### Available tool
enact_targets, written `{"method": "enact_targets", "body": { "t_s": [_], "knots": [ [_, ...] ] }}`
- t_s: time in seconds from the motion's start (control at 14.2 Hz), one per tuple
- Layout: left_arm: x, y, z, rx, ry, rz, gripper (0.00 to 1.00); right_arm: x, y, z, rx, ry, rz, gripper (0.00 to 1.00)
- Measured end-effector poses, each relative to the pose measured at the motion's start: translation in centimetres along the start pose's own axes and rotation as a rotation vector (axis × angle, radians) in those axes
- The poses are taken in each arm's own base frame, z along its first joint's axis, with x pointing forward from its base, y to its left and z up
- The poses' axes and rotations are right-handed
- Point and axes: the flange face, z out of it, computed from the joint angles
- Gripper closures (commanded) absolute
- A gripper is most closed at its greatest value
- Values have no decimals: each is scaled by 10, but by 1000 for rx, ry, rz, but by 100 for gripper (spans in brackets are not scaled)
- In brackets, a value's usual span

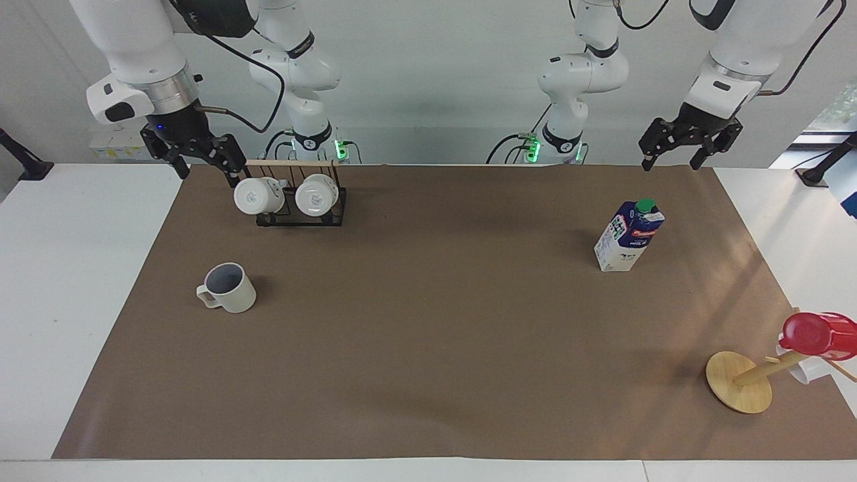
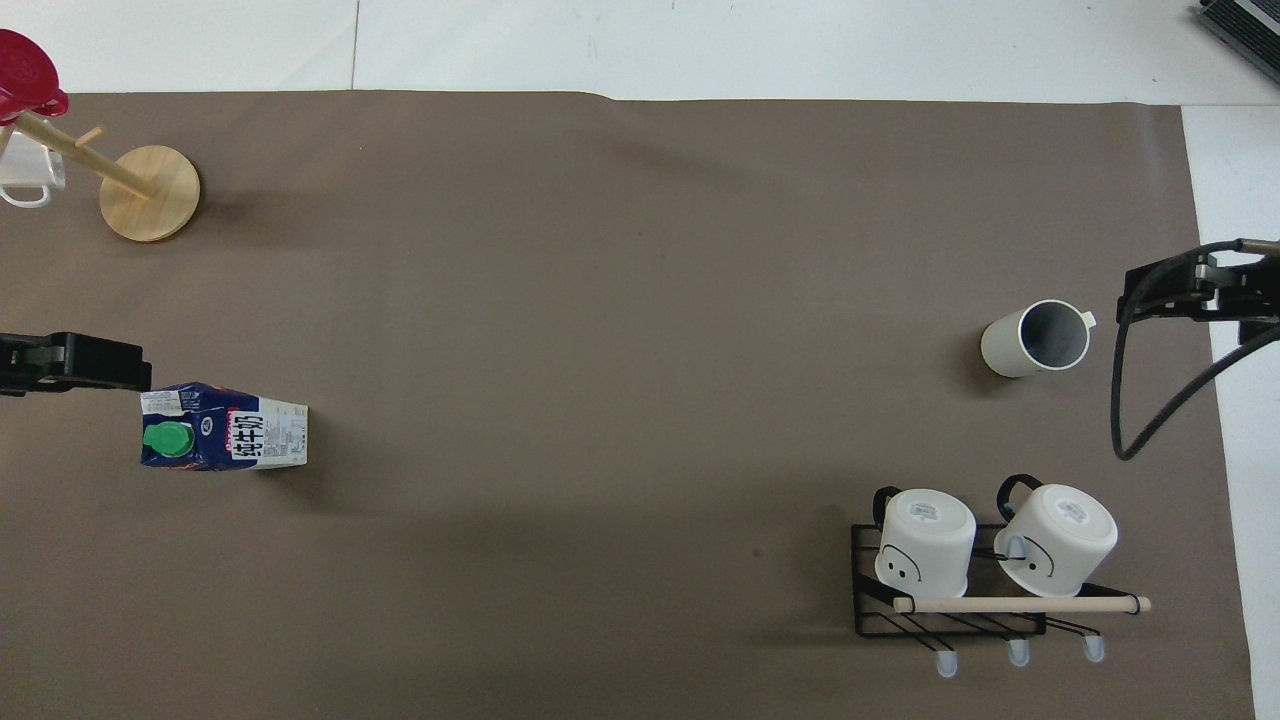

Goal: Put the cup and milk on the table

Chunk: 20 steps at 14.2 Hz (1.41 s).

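Note:
The cream-white cup (image 1: 229, 289) stands upright on the brown sheet (image 1: 428, 335) of the table (image 1: 67, 301), toward the right arm's end; it also shows in the overhead view (image 2: 1035, 338). The milk (image 1: 629, 234) stands upright on the sheet toward the left arm's end, and shows in the overhead view (image 2: 222, 428). My right gripper (image 1: 207, 175) (image 2: 1190, 295) is open and empty, raised over the sheet's edge beside the cup. My left gripper (image 1: 671, 166) (image 2: 75, 362) is open and empty, raised over the sheet beside the milk.
A black wire rack (image 1: 301, 213) with two white mugs (image 1: 258, 196) stands near the right arm's base. A wooden mug tree (image 1: 740, 383) with a red cup (image 1: 813, 333) and a pale mug (image 2: 25, 175) stands farther from the robots than the milk.

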Motion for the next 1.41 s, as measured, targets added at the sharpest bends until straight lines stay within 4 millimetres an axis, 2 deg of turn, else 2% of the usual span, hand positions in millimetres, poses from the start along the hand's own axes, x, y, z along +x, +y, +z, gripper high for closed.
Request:
{"method": "enact_targets", "body": {
  "t_s": [0.7,0.91,1.06,1.2,1.41],
  "knots": [
    [0,0,0,0,0,0,0,0,-2,0,1,3,-3,0],
    [0,0,0,0,0,0,0,8,-3,-2,13,65,-7,0],
    [0,0,0,0,0,0,0,13,-3,8,14,75,-32,0],
    [0,0,0,0,-2,0,0,23,-5,25,15,73,-47,0],
    [-1,0,1,0,-11,0,0,50,-6,71,17,69,-95,0]
  ]
}}
